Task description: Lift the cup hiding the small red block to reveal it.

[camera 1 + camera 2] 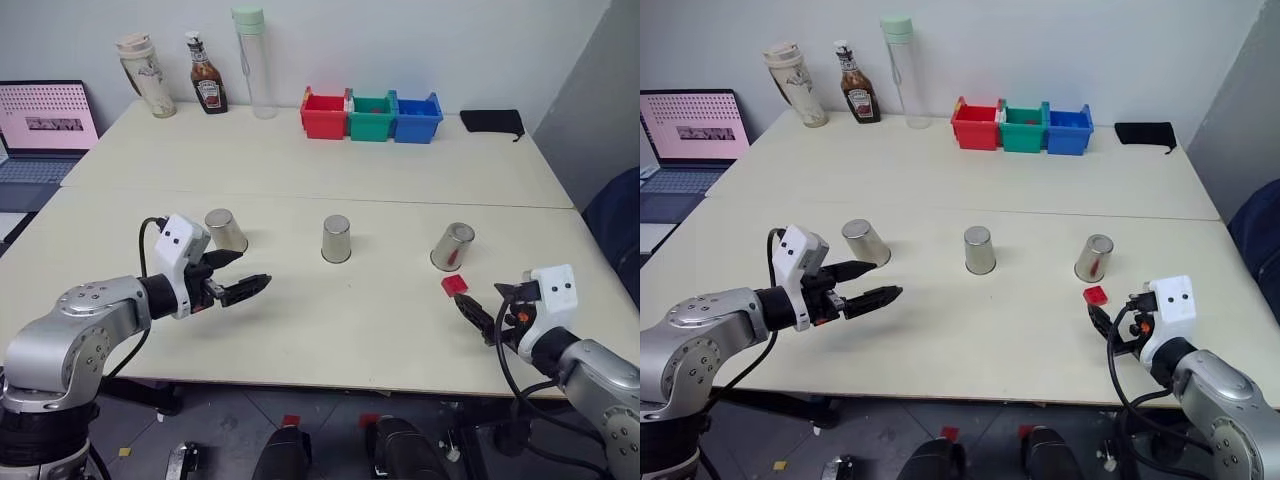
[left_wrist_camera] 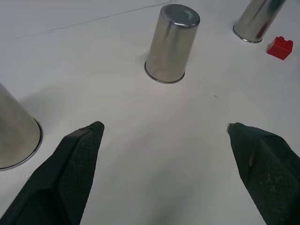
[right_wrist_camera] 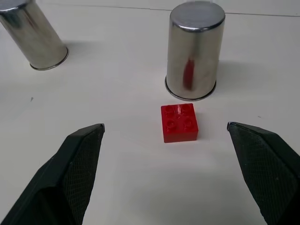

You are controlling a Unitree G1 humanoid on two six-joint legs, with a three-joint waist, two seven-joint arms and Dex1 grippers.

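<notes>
Three upturned metal cups stand in a row on the table: a left cup [image 1: 226,230], a middle cup [image 1: 336,239] and a right cup [image 1: 452,246]. The small red block [image 1: 455,285] lies uncovered on the table just in front of the right cup [image 3: 194,51], which mirrors its red. My right gripper [image 1: 482,308] is open, low over the table just short of the block [image 3: 179,123], holding nothing. Over on the left, my left gripper [image 1: 252,270] stands open and empty beside the left cup, pointing toward the middle cup [image 2: 171,44].
At the back stand red [image 1: 323,114], green [image 1: 372,116] and blue [image 1: 416,117] bins, a ketchup bottle [image 1: 206,87], a tumbler [image 1: 146,75], a tall clear bottle [image 1: 254,62] and a black pouch [image 1: 492,122]. A laptop [image 1: 42,130] sits at far left.
</notes>
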